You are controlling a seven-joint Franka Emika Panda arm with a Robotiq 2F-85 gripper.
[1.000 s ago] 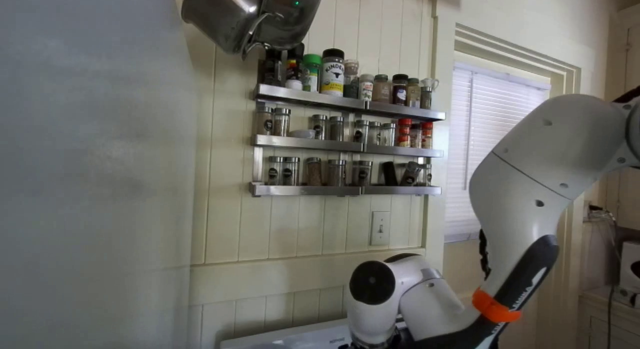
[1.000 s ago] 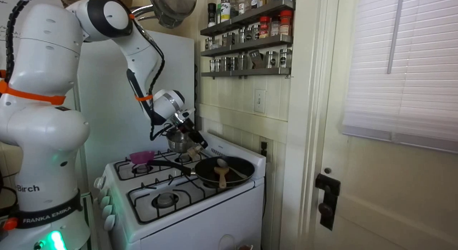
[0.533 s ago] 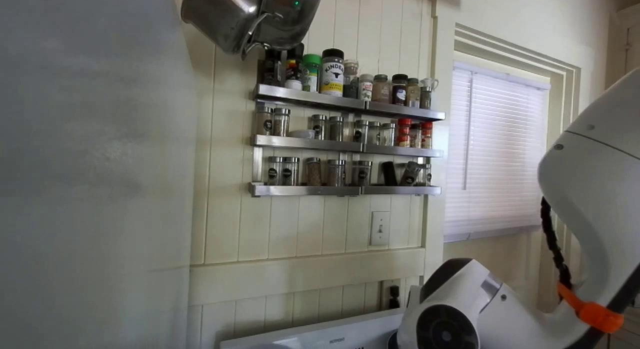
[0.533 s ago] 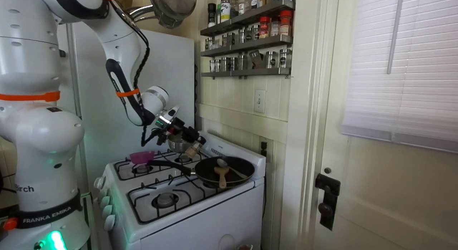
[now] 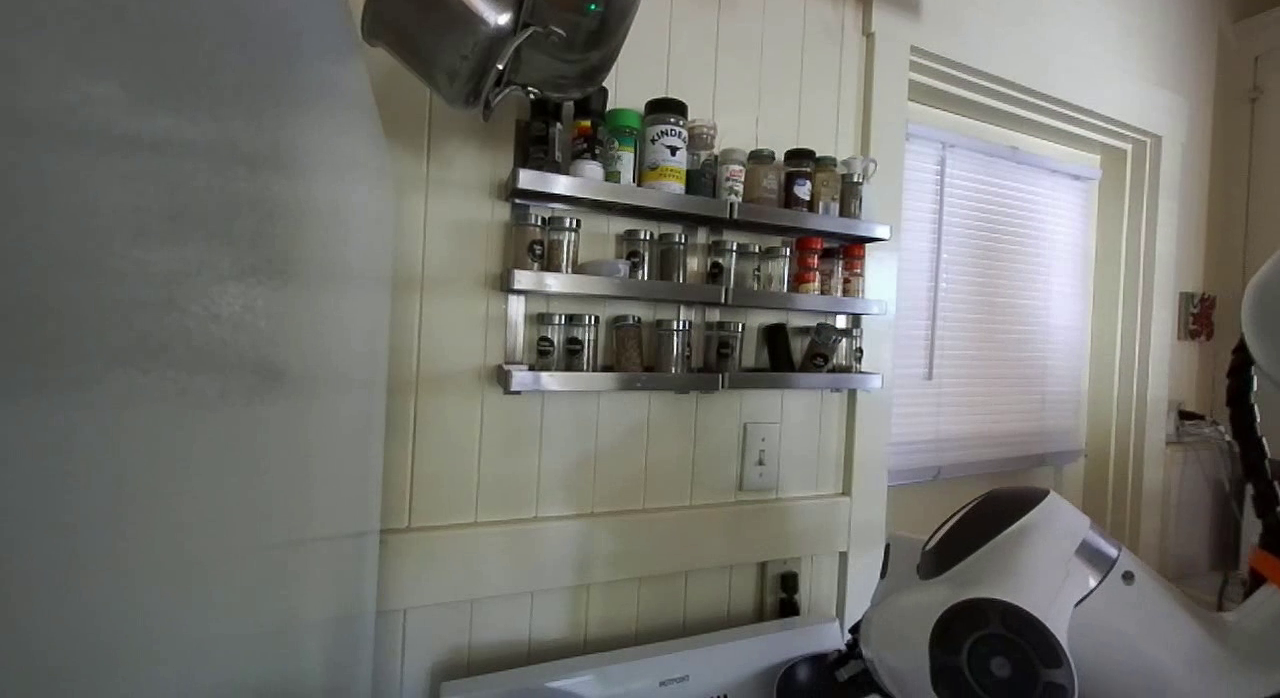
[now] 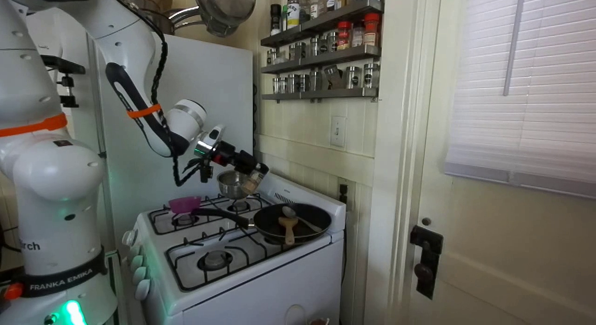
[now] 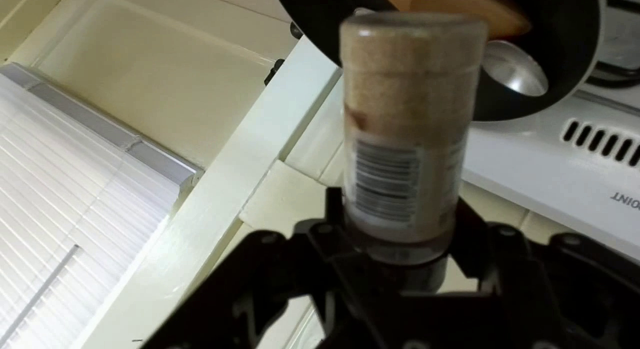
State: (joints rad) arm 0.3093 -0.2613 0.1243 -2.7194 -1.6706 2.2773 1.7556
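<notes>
The jar [image 7: 407, 124], with tan powder [image 7: 400, 84] inside, is in the gripper [image 7: 400, 229]. The gripper is clamped around one end of it, with its fingers [image 7: 334, 206] on opposite sides, so the jaws stand apart only by the width of the jar. In an exterior view the jar hangs tilted in the air, higher than the pan [image 6: 267, 222] and toward the pot [image 6: 226, 189], beside the pan. I judge the jar to be light and stiff, smooth enough to slip under a weak squeeze, and breakable if it is glass. The best hold, I think, is squarely across the straight round wall; a hold at the end lets it turn more easily. In the pan lie a spatula [image 6: 288, 228] and a spoon [image 6: 289, 212]. Near the pan's handle [image 6: 216, 213] is a pink bowl [image 6: 185, 204]. Under the pan is the stove [image 6: 260, 287]; above it, the spice rack [image 6: 321, 59].
</notes>
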